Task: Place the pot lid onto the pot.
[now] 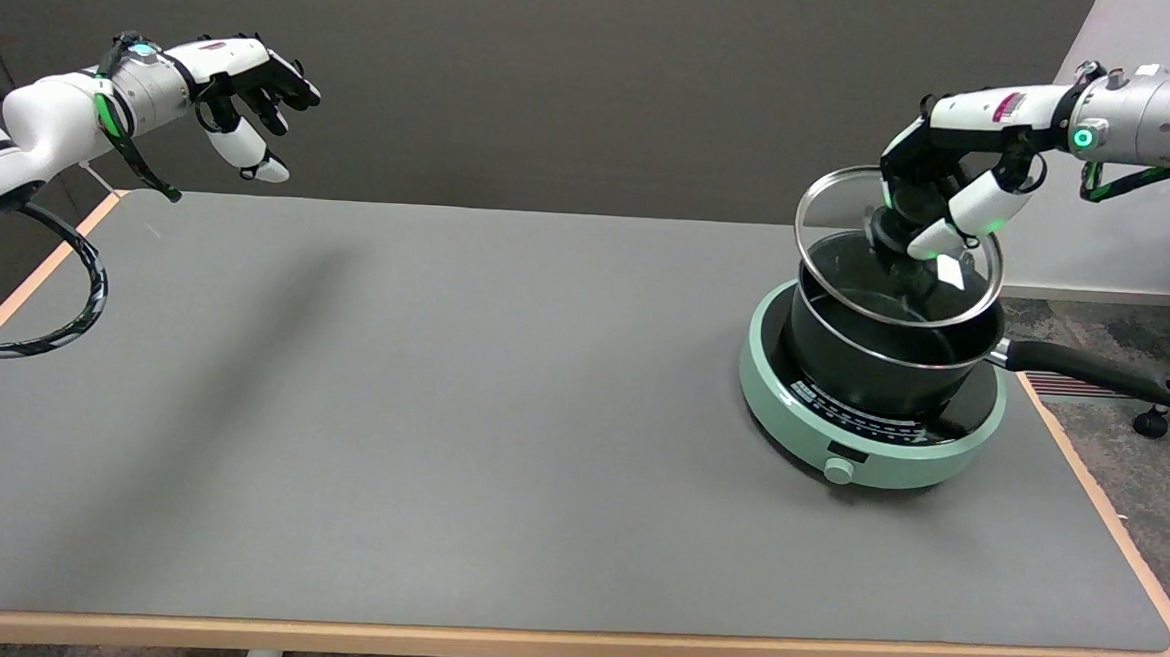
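Right hand (952,203) pinching the black knob at the centre of the pot lid (853,282), fingers gathered around the knob rather than spread. Lid hanging tilted just above the pot (879,359), the far rim raised, the near rim dipping toward the pot's mouth; whether lid and pot rim are touching at the right side cannot be told. Pot sitting on a round green hotplate (869,454) near the right edge of the desk (440,411), toward the far right corner, its long black handle (1103,376) reaching out past that edge.

Lid appearing as clear glass ringed by a metal band: judged stiff, moderately heavy for its size, smooth, and breakable if dropped or struck against the pot. Knob judged the proper place for holding, being central and keeping the fingers clear of the glass and the rim; a hold at the band likely slipping. Weight hanging below a small knob probably letting the lid swing or tip, as the present tilt suggests. Levelling the lid and centring it over the mouth still needed before lowering, with a gentle descent to avoid a hard knock.
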Robot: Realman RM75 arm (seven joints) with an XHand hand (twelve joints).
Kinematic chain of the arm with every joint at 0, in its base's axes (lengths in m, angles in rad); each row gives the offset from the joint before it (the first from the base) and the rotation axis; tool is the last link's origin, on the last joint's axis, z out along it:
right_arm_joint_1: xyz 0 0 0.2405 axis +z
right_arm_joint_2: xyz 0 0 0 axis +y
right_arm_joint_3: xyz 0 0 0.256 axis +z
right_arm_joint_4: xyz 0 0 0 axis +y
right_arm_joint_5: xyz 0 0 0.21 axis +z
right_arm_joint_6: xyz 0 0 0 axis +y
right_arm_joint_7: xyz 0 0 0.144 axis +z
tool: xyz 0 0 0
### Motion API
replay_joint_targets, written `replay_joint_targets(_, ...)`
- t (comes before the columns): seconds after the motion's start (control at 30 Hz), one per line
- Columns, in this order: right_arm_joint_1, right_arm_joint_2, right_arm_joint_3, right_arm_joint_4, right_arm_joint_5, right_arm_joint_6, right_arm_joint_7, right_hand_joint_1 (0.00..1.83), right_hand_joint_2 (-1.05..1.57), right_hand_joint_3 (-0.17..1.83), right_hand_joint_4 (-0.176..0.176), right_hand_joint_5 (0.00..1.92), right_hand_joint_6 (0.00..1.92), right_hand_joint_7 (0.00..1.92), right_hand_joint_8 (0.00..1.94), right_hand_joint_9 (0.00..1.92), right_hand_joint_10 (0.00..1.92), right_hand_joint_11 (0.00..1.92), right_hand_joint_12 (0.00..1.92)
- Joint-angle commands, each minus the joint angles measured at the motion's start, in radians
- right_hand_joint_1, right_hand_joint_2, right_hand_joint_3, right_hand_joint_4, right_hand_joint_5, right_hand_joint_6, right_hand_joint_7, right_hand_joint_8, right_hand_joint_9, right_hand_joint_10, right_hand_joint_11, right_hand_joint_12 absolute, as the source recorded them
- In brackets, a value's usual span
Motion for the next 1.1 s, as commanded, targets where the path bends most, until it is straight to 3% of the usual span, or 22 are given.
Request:
replay_joint_targets(0.03, 0.118, 0.089, -0.162, 0.109, 0.016, -0.019, -0.011, 1.20, 1.06, 0.27, -0.051, 0.72, 1.35, 0.95, 1.20, 0.86, 1.38, 0.62, 1.65)
replay_joint_targets(0.77, 0.149, 0.088, -0.237, 0.062, 0.030, -0.014, -0.020, 1.19, 1.10, 0.21, -0.048, 0.71, 1.35, 0.94, 1.21, 0.87, 1.35, 0.65, 1.61)
replay_joint_targets(0.83, 0.148, 0.086, -0.241, 0.056, 0.030, -0.012, -0.020, 1.20, 1.06, 0.29, -0.051, 0.72, 1.35, 0.95, 1.20, 0.86, 1.40, 0.61, 1.66)
replay_joint_targets(1.1, 0.147, 0.078, -0.248, 0.053, 0.016, -0.009, -0.020, 1.20, 1.06, 0.28, -0.049, 0.72, 1.35, 0.95, 1.20, 0.86, 1.40, 0.61, 1.66)
